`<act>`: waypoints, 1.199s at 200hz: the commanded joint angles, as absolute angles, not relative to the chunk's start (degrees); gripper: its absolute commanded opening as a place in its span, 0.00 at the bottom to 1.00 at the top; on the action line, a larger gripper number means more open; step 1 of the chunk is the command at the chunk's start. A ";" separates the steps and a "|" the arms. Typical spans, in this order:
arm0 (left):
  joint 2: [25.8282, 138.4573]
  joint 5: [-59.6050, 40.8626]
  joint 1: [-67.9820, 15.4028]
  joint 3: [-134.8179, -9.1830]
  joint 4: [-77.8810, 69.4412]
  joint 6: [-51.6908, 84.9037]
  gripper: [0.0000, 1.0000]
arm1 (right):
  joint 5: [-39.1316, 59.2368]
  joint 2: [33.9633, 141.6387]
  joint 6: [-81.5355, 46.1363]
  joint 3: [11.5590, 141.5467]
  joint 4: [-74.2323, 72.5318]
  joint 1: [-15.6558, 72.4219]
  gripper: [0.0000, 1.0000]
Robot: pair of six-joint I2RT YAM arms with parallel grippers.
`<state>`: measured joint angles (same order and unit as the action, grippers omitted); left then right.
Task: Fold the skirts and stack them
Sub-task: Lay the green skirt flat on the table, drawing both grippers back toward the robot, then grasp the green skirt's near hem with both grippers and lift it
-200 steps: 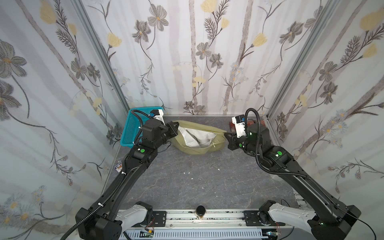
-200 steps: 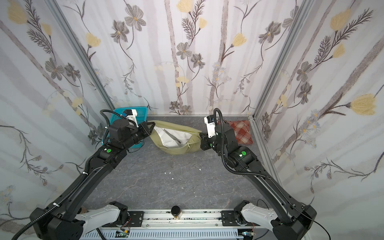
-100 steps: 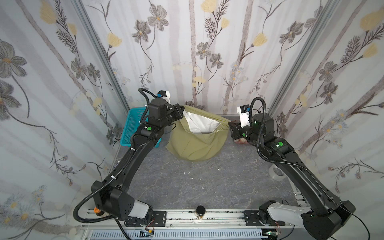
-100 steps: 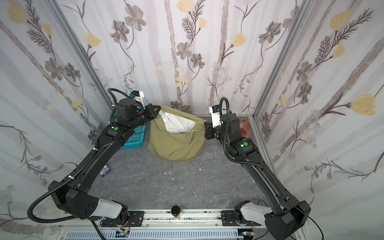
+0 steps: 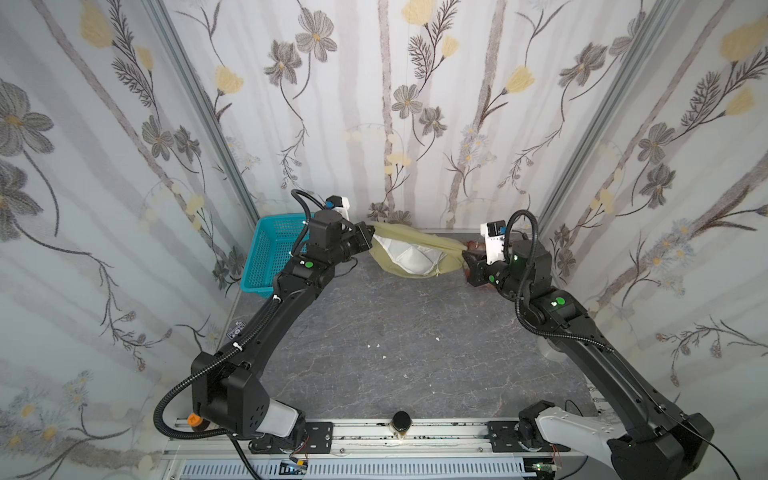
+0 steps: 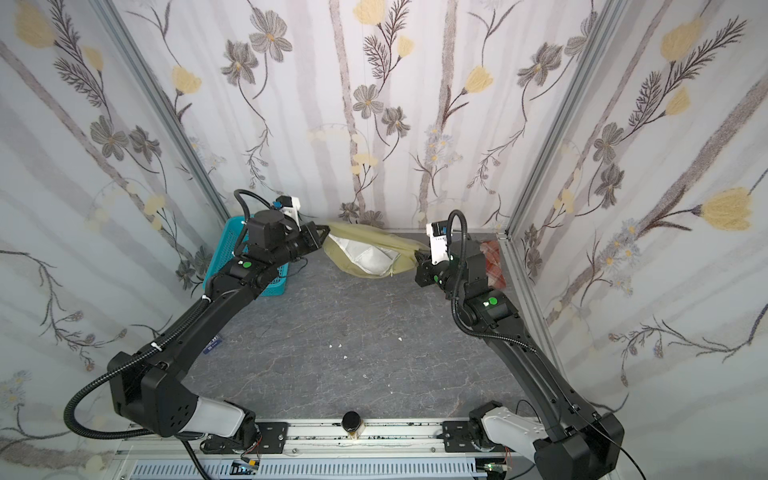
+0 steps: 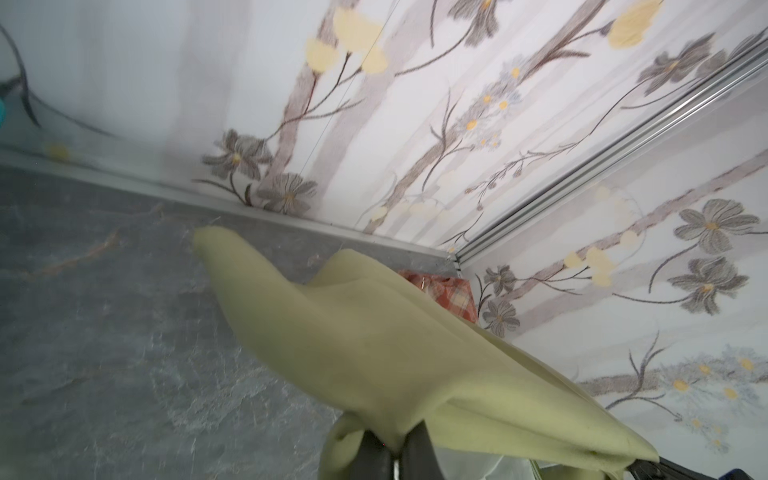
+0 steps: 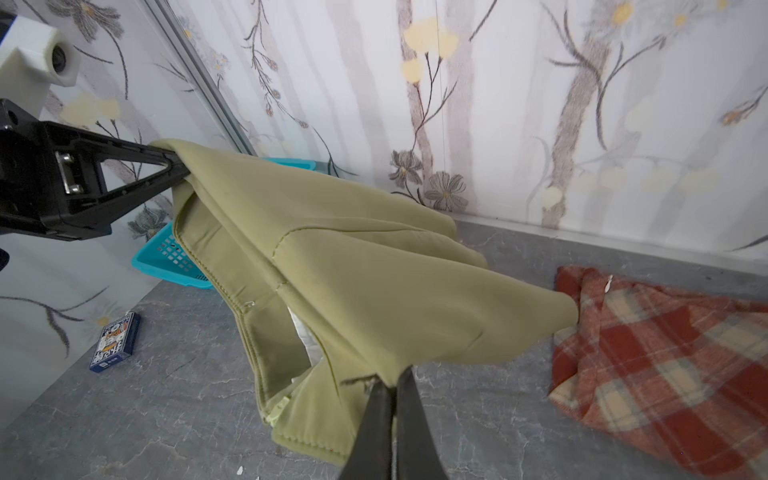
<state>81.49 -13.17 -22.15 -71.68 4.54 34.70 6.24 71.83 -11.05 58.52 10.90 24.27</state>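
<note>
- Your left gripper (image 5: 369, 236) was clamped on one top corner of the olive-green skirt (image 5: 415, 255). It was at the far left of the table (image 5: 395, 332), just right of the turquoise basket (image 5: 270, 257).
- In the left wrist view, its dark fingers (image 7: 419, 453) were pressed together, with the green cloth bunched between them.
- Your right gripper (image 5: 466, 259) was nipping the opposite corner, over on the far right. In the right wrist view, its fingers (image 8: 374, 424) met with only the cloth edge between them.
- The olive-green skirt hung between your two grippers like a slack sling, lifted at both ends and sagging in the middle (its white lining (image 6: 368, 255) showed through the open waist in both top views).
- I could not tell whether its lowest fold touched the table or hung just above it.
- The plaid skirt (image 8: 665, 365) lay folded flat on the table in the far right corner, with neither gripper holding it. In a top view your right arm hid most of it, leaving a red strip (image 6: 492, 257) beside the right wall.
- A small blue box (image 8: 114, 340) lay on the table near the left wall, nearer to you than the basket.
</note>
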 commanded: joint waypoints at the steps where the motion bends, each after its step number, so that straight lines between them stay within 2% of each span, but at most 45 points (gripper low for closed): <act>1: 77.96 -0.71 -22.55 -60.02 0.78 39.46 0.00 | 3.44 68.93 -16.50 47.81 5.95 24.32 0.00; 12: 75.84 -0.11 -23.37 -52.84 -0.59 41.70 0.00 | 1.81 67.77 -18.97 40.99 4.45 26.15 0.02; 16: 75.20 -0.09 -23.65 -50.29 -0.84 42.50 0.09 | 1.60 67.47 -20.31 38.76 4.31 26.87 0.04; 19: 74.75 -0.09 -23.84 -48.80 -0.95 43.13 0.22 | 1.80 67.22 -21.33 37.01 3.86 27.31 0.08; 23: 74.14 -0.28 -24.13 -46.22 -0.97 43.81 0.36 | 2.57 66.87 -22.54 34.65 3.00 27.93 0.15; 28: 73.30 -0.63 -24.46 -43.51 -0.97 44.61 0.48 | 3.63 66.52 -24.14 31.81 1.94 28.76 0.23; 49: 67.73 -1.93 -24.68 -33.99 -0.75 47.52 0.77 | 3.82 63.45 -31.43 23.72 0.00 32.89 0.56; 54: 66.13 -2.10 -24.69 -32.18 -0.70 48.22 0.84 | 3.42 62.37 -32.68 22.66 0.19 33.59 0.61; 67: 62.32 -3.14 -24.69 -29.24 -0.36 49.66 0.96 | 2.62 59.87 -34.47 21.22 1.05 34.11 0.63; 82: 59.81 -4.30 -24.70 -27.95 -0.01 49.92 1.00 | 0.73 58.10 -34.69 22.03 4.01 34.19 0.66; 122: 65.56 -8.23 -25.41 -28.97 1.77 48.08 0.99 | 0.29 60.48 -34.30 24.69 8.28 34.17 0.69; 155: 71.45 -10.45 -27.42 -29.64 2.02 46.77 0.91 | 1.82 65.15 -36.94 23.94 10.64 34.14 0.67; 207: 75.79 -10.21 -28.52 -30.44 2.11 44.67 0.51 | 5.61 64.04 -40.52 20.57 10.96 34.12 0.59; 219: 77.03 -10.73 -28.78 -31.08 2.21 44.06 0.47 | 5.63 63.59 -40.71 20.35 11.24 34.19 0.58; 240: 78.89 -11.59 -29.24 -31.09 2.28 43.44 0.47 | 6.28 63.08 -40.85 20.45 11.68 34.09 0.57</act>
